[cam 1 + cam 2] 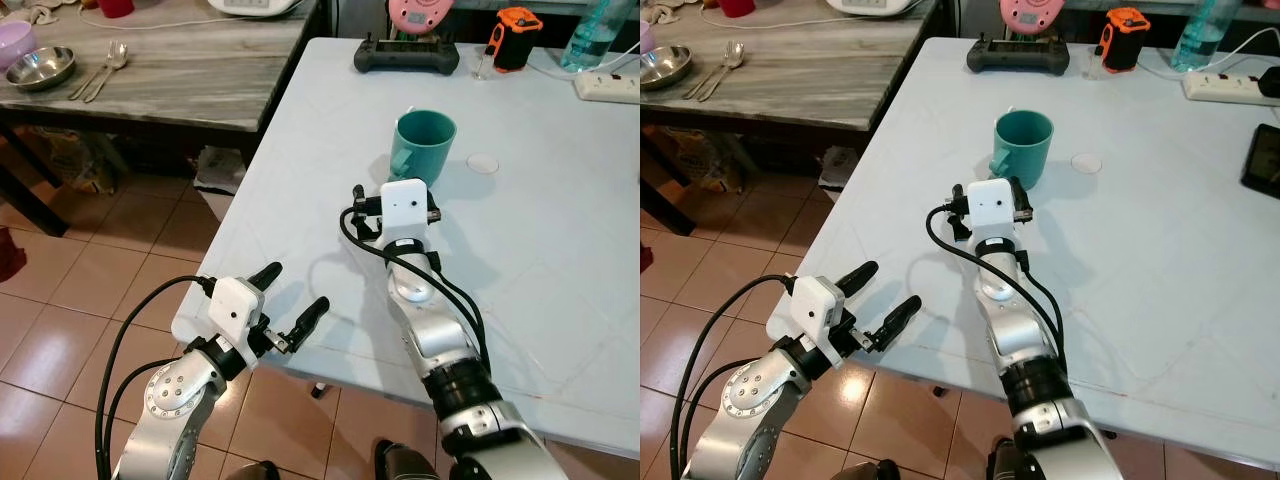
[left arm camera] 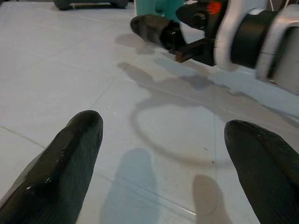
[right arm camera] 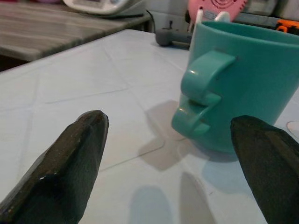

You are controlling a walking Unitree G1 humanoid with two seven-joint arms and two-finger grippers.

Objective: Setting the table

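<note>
A teal mug [image 1: 425, 138] stands upright on the white table [image 1: 560, 260], its handle turned toward me. My right gripper [image 1: 396, 192] is over the table just short of the mug. In the right wrist view its fingers [image 3: 79, 154] are spread wide, open and holding nothing, with the mug's handle [image 3: 203, 88] straight ahead between them. My left gripper [image 1: 293, 290] hovers over the table's near left edge, open and holding nothing. The left wrist view looks across the tabletop toward the right wrist [image 2: 243, 37].
At the table's far end lie a black controller [image 1: 405, 55], an orange device [image 1: 515, 38], a water bottle [image 1: 595, 30] and a power strip [image 1: 605, 88]. A phone [image 1: 1265, 155] lies at right. The wooden table [image 1: 180, 80] behind holds a steel bowl [image 1: 40, 68], a fork and a spoon.
</note>
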